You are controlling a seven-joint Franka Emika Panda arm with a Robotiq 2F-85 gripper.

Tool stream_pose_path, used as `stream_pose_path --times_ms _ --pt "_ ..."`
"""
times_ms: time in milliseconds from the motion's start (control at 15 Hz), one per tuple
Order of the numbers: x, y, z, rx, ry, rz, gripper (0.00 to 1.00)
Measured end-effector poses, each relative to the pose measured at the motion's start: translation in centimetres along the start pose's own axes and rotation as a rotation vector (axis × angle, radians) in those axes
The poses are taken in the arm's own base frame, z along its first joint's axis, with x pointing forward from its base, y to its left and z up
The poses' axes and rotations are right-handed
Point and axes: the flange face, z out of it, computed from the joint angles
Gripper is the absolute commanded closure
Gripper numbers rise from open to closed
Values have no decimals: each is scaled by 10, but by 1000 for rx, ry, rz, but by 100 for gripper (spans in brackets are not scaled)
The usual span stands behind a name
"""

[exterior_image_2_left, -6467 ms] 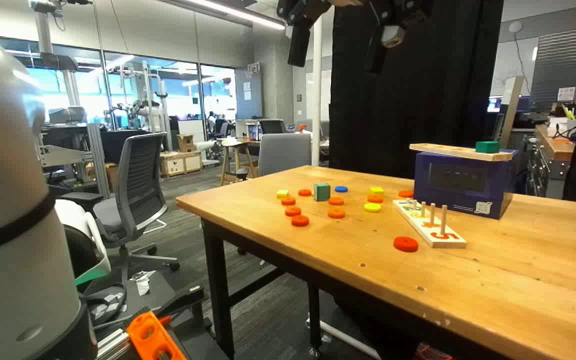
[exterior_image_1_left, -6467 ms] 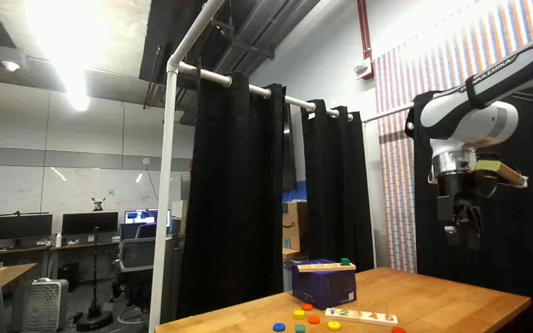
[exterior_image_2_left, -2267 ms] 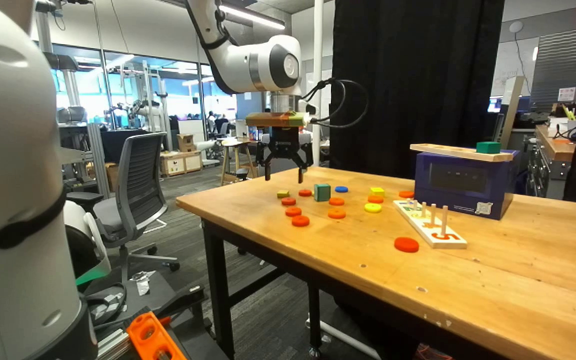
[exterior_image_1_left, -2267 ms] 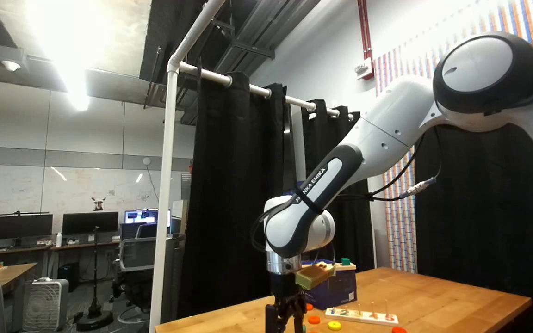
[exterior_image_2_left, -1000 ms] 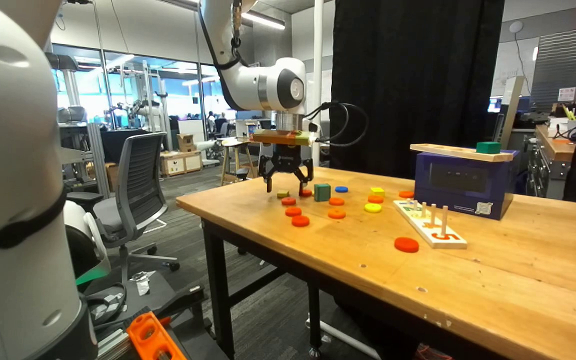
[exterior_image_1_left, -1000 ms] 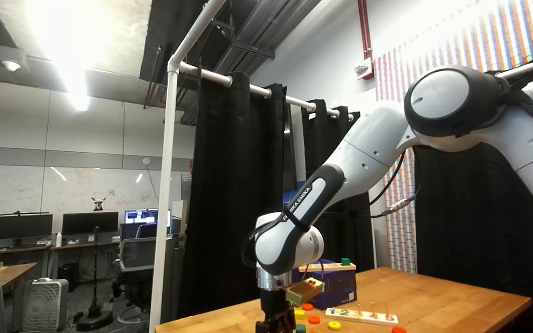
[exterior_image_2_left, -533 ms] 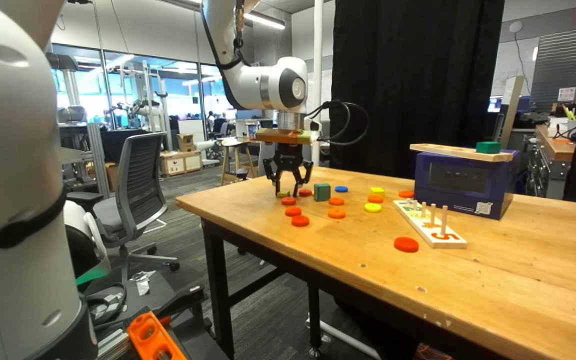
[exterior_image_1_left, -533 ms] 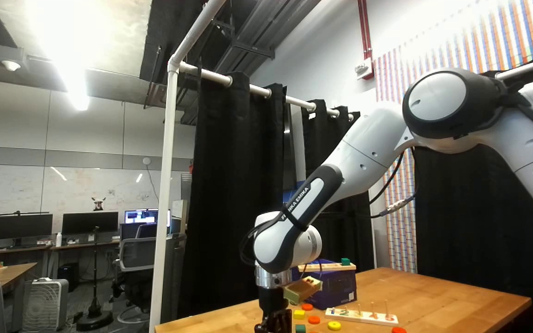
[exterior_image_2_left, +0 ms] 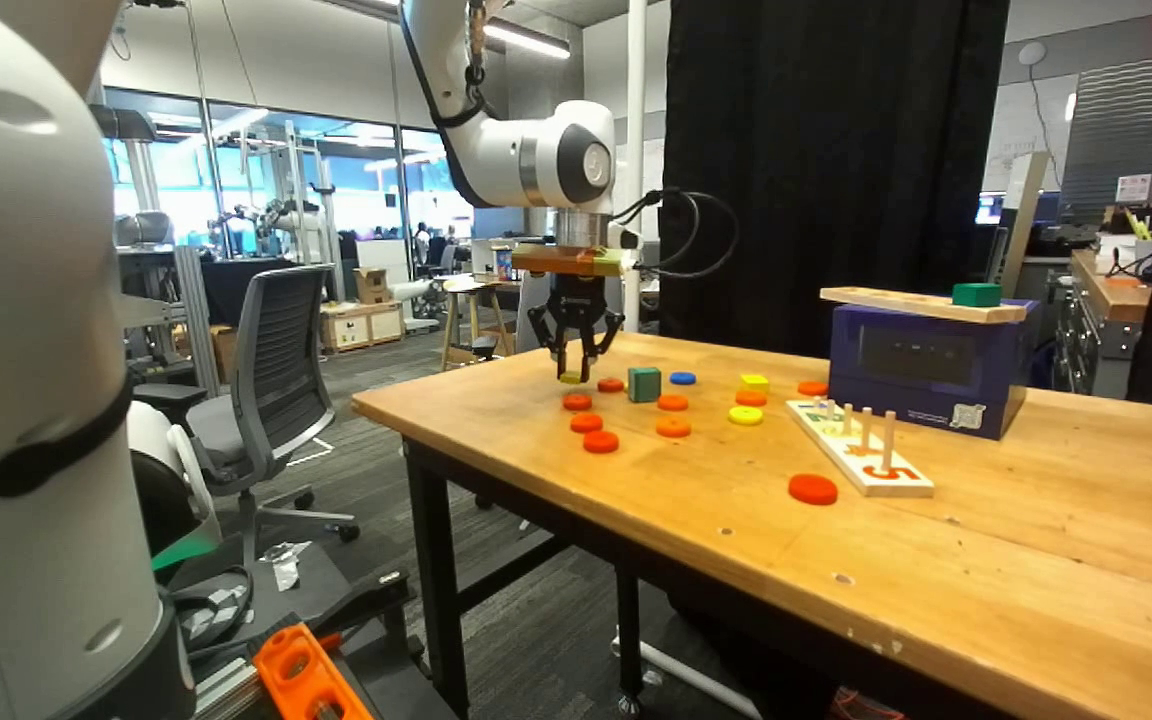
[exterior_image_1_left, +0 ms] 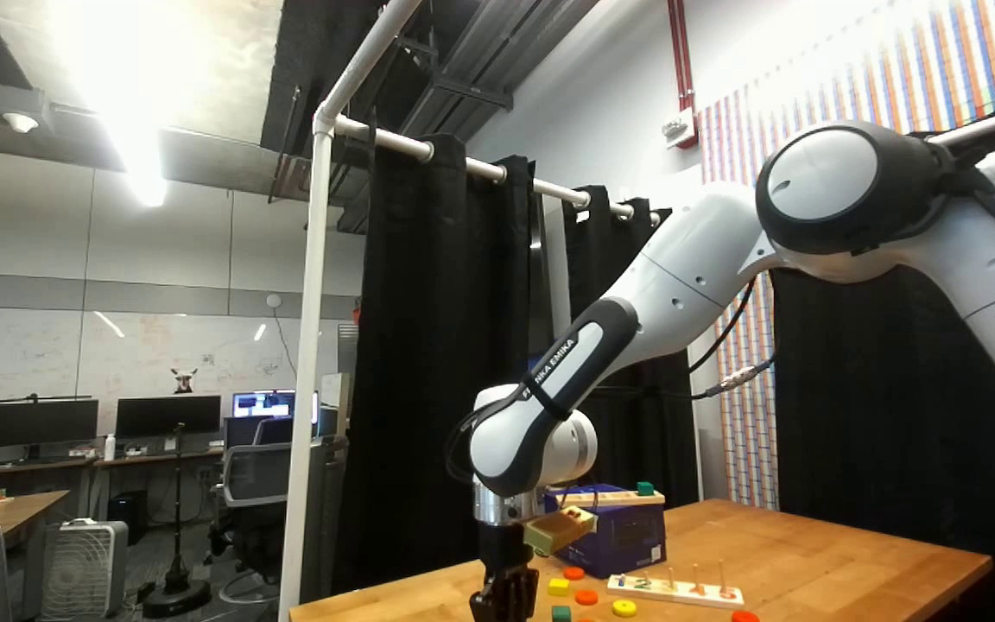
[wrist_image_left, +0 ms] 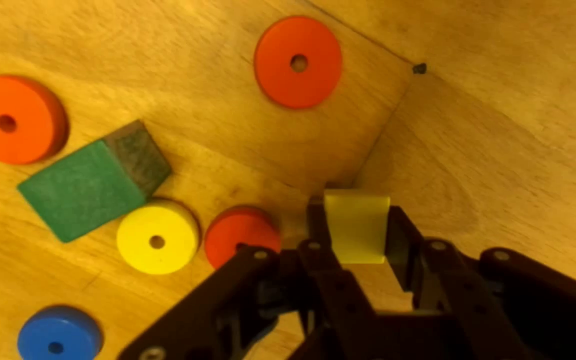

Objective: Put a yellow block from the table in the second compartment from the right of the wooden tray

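Note:
In the wrist view my gripper is shut on a yellow block, one finger against each side. An exterior view shows the gripper pointing down with this block low over the far left part of the table. The wooden tray lies on top of the dark purple-blue box, well off to the right. At the tray's right end sits a green block; its other compartments are seen too edge-on to make out. A second yellow block rests on the table.
A dark green block stands near the gripper, with a yellow disc and a red disc beside it. A blue disc and several orange discs lie around. The numbered peg board has upright pegs, in front of the box.
Over the last second the gripper has come down around the yellow block, its fingers have closed on it, and it has risen slightly with the block. The other objects stay put.

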Motion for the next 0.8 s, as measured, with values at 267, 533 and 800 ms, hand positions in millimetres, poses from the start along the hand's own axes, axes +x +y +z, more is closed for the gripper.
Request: stream_pose_path --times_ms 267,533,800 --pt "-6 -1 -58 -4 48 36 90" --pt "-27 5 -142 -39 116 111 90" --pt "-56 28 -208 -79 201 241 90"
